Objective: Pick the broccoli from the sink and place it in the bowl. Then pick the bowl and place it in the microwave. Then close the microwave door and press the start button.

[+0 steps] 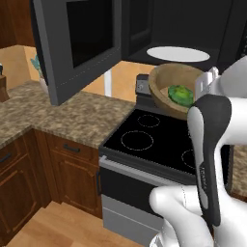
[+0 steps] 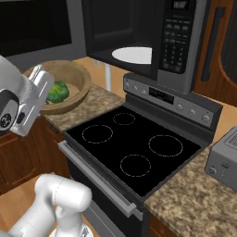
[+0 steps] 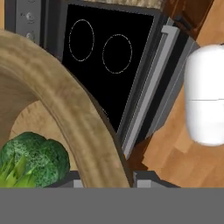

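The wooden bowl (image 1: 166,79) (image 2: 76,74) hangs tilted in the air over the left side of the stove, below the microwave's opening. The broccoli (image 1: 181,95) (image 2: 57,92) (image 3: 33,158) lies inside it. My gripper (image 1: 205,87) (image 2: 42,95) (image 3: 107,181) is shut on the bowl's rim (image 3: 70,109), one finger on each side of the wall. The microwave (image 2: 183,41) stands above the stove with its white turntable (image 1: 177,53) (image 2: 133,54) showing. The microwave door (image 1: 79,43) (image 2: 39,25) is swung wide open to the left. The sink is out of view.
A black stove (image 1: 154,140) (image 2: 134,143) (image 3: 105,57) with ring burners lies under the bowl. A speckled granite counter (image 1: 72,118) runs to its left above brown cabinets. A grey toaster (image 2: 224,162) sits on the counter right of the stove.
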Motion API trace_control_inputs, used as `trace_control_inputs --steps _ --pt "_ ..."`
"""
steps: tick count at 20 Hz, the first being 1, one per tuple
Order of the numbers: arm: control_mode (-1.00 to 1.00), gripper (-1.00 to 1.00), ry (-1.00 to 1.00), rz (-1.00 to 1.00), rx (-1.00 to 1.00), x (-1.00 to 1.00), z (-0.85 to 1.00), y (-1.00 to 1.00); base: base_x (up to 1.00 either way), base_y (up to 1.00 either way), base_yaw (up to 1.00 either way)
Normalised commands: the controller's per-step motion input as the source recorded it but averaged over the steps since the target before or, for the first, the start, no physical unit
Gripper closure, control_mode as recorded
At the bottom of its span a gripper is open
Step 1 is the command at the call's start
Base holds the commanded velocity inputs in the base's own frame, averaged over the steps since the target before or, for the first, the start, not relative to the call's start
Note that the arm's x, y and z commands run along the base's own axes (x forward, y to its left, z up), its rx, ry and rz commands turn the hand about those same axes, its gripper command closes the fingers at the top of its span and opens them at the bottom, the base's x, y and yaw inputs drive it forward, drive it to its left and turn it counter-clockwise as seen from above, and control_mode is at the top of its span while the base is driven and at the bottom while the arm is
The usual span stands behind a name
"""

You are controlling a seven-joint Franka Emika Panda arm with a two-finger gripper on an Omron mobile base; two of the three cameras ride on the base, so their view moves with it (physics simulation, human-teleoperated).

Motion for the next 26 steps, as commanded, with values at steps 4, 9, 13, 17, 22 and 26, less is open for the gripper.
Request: trace_control_inputs --steps 4,9,13,17,22,26 --pt "-1.0 1.0 -0.28 -0.16 -0.04 0.18 0.51 -0.12 0.0 0.0 0.0" --pt "-1.0 1.0 -0.06 -0.15 -0.07 0.16 0.52 -0.29 0.0 0.0 0.0" --pt "-1.0 1.0 0.04 -0.03 0.0 0.32 0.33 -0.37 0.0 0.0 0.0" --pt "-1.0 1.0 -0.09 -0.01 -0.03 0.49 0.29 -0.28 0.0 0.0 0.0" --pt "-1.0 1.0 -0.05 -0.01 -0.03 0.68 0.09 -0.23 0.0 0.0 0.0" --pt "-1.0 1.0 -0.01 0.0 0.0 0.86 0.04 -0.21 0.0 0.0 0.0"
